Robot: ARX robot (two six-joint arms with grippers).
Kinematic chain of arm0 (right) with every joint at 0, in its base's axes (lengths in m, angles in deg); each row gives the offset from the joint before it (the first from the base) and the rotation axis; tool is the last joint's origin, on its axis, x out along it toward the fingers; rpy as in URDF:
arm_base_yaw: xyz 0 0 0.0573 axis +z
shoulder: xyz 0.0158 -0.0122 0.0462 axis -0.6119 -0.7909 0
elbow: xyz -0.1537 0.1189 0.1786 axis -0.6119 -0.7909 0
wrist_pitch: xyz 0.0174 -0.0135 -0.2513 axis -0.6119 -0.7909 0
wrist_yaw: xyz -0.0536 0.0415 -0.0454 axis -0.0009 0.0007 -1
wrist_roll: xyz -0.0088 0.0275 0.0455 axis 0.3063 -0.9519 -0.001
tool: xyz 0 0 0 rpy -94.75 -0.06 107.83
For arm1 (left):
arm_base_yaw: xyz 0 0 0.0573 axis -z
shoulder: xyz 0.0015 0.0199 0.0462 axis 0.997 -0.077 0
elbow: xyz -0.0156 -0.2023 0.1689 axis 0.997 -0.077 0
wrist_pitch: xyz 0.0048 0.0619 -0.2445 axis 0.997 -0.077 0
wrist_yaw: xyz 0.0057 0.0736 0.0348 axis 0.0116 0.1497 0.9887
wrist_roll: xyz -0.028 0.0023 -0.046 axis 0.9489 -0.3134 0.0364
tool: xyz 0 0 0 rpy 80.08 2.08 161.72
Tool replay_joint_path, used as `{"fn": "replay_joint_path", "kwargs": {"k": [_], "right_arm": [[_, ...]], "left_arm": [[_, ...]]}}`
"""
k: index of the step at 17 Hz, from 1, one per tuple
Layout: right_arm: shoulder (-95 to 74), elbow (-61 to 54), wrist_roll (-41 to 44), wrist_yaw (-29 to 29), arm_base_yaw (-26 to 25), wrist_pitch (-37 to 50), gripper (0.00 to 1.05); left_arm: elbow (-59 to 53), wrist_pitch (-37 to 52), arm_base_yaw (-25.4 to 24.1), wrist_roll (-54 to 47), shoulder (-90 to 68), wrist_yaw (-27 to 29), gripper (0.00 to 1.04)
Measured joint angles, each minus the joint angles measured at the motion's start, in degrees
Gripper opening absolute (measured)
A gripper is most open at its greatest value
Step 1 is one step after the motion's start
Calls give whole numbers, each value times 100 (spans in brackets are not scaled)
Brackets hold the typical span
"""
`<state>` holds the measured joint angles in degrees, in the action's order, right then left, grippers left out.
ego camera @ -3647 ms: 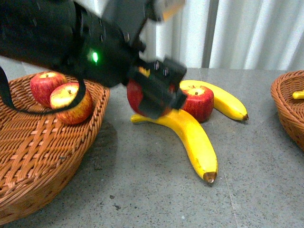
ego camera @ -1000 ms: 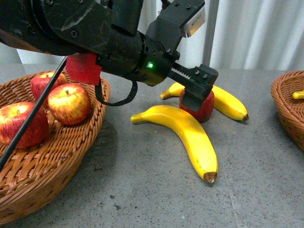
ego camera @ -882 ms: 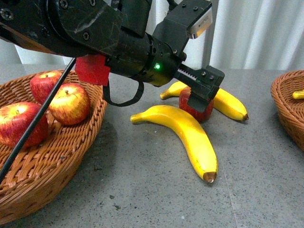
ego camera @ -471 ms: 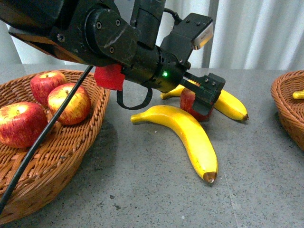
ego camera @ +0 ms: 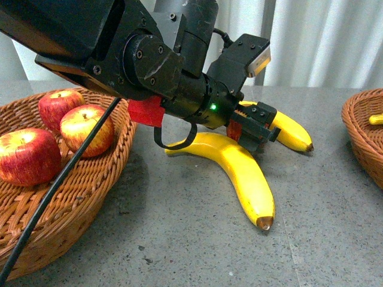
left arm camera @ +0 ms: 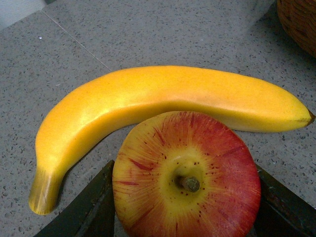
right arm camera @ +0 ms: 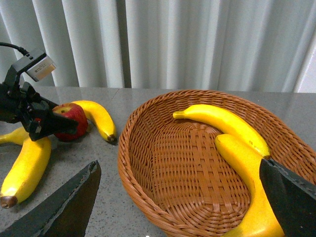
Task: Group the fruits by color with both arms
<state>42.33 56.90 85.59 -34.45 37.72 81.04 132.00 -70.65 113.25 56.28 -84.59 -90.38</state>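
The left basket (ego camera: 72,209) sat furthest left, wicker, with three apples in it. The near apple (ego camera: 23,162) lay closest to the front camera. The middle apple (ego camera: 88,128) was just beside it, and the back apple (ego camera: 58,105) was just behind that one.

The black left arm (ego camera: 90,36) stretched from above this basket out over the grey table (ego camera: 179,239). The left gripper (ego camera: 254,128) sat around the fourth apple (left arm camera: 187,180), the only apple on the table.

In the left wrist view a dark finger (left arm camera: 91,212) met that apple's outline on each side with no gap showing. The jaws were closing on it, and its stem faced the wrist camera. This apple touched the far banana (left arm camera: 163,101), which curved round behind it. The near banana (ego camera: 242,173) lay in front of it, its brown tip pointing toward the front camera. That made two bananas on the table.

Further right stood the right basket (right arm camera: 148,148), the second of the two baskets. It held two more bananas, four counted altogether. The first basket banana (right arm camera: 222,121) lay farther from the right wrist camera, and the second basket banana (right arm camera: 244,168) lay closer. The two were close together along one side.

The right gripper (right arm camera: 177,170) faced this basket, its jaws spread wide with nothing held between them.
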Motion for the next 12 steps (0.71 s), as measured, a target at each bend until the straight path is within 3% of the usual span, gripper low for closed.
{"fn": "replay_joint_path", "kwargs": {"k": [4,8,12], "right_arm": [[0,0,0,0,0,0,98],[0,0,0,0,0,0,98],[0,0,0,0,0,0,98]], "left_arm": [[-212,168,35,44,345,317,65],[-1095,909,-37,619,2046,1478,65],[-2876,647,-538,1580,3827,2988,65]]}}
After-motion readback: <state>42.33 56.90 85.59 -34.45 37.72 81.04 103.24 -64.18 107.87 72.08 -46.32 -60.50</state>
